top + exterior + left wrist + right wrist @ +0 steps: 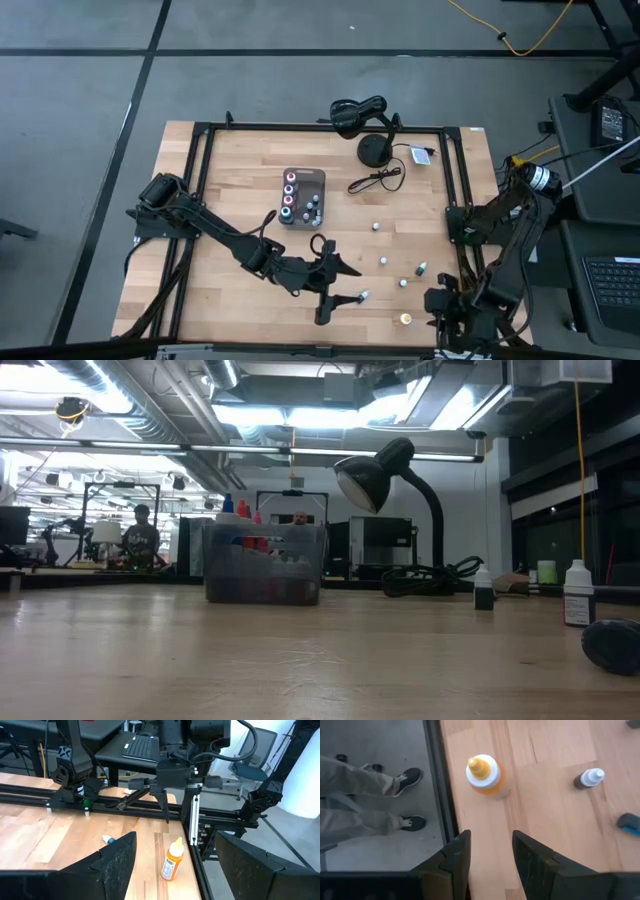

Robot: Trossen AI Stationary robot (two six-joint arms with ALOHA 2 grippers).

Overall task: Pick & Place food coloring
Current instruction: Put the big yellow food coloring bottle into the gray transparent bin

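Observation:
The food coloring bottles are tiny. Several stand in the gray tray [303,197], and others are scattered on the wooden table [383,261]. An orange-capped bottle [487,775] stands upright near the table's near right corner [405,318]. My right gripper [491,850] hangs open above the table just short of it, pointing steeply down, with nothing between its fingers [440,300]. My left gripper [175,865] stays open over the table's near middle [338,292], pointing toward the right edge. The orange bottle [172,860] stands ahead of it, and a white-capped bottle [107,839] lies on its side.
A black desk lamp [362,115] with a round base and cable stands at the far edge behind the tray. A dark bottle with a white cap [590,777] stands near the orange one. A black frame rail [437,780] edges the table; a person's legs and shoes [405,780] are beyond it.

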